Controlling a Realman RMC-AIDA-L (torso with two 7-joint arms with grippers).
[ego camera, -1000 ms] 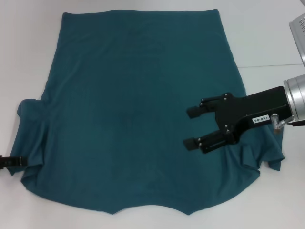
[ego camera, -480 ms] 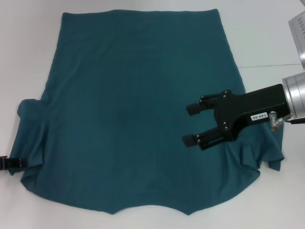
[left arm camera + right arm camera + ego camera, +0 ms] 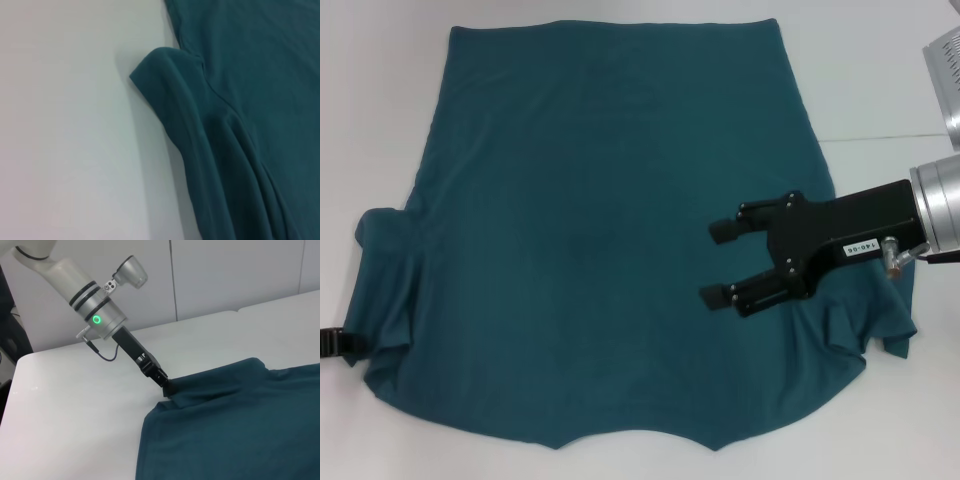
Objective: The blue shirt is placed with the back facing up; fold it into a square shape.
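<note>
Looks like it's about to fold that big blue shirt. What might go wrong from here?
The blue shirt is already bunched at both sleeves, so a fold could trap creases and come out lopsided. The left gripper meets only the sleeve's edge, which might slip free. The right gripper, open above the cloth, could snag or drag it.

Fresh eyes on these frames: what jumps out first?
The blue shirt dominates: spread nearly flat across the white table, plain side up, both sleeves bunched at its edges. Next, the right gripper hovers open over the shirt's right side, fingers pointing toward its middle. At the shirt's left sleeve, the left gripper is down at the table, closing on the sleeve's edge.
</note>
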